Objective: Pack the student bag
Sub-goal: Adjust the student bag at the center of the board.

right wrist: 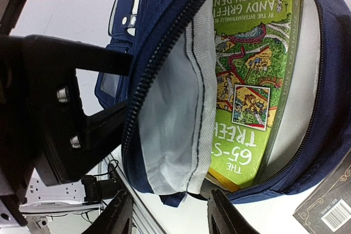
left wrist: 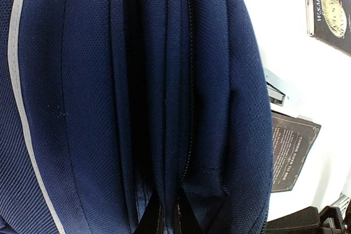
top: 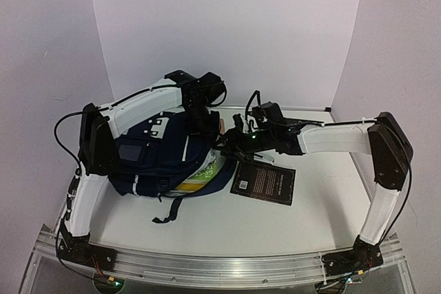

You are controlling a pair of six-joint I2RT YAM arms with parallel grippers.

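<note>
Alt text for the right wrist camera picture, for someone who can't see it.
An unzipped navy student bag shows a green book inside its grey lining. The right gripper has its fingers apart at the bottom edge; a dark book pokes in bottom right.

Student bag (top: 155,163) (left wrist: 137,102) (right wrist: 170,20) — big navy fabric backpack w/ thin grey-white stripe, white patch w/ two slots near the top, black straps. It lies on its side at left-centre of the surface (top: 275,228), front panel facing up and left, one strap trailing toward the near edge. Main compartment is unzipped, its mouth gaping to the right, pale grey lining showing — a green book (top: 200,173) (right wrist: 252,80) sits inside, flat against the back wall.
</note>
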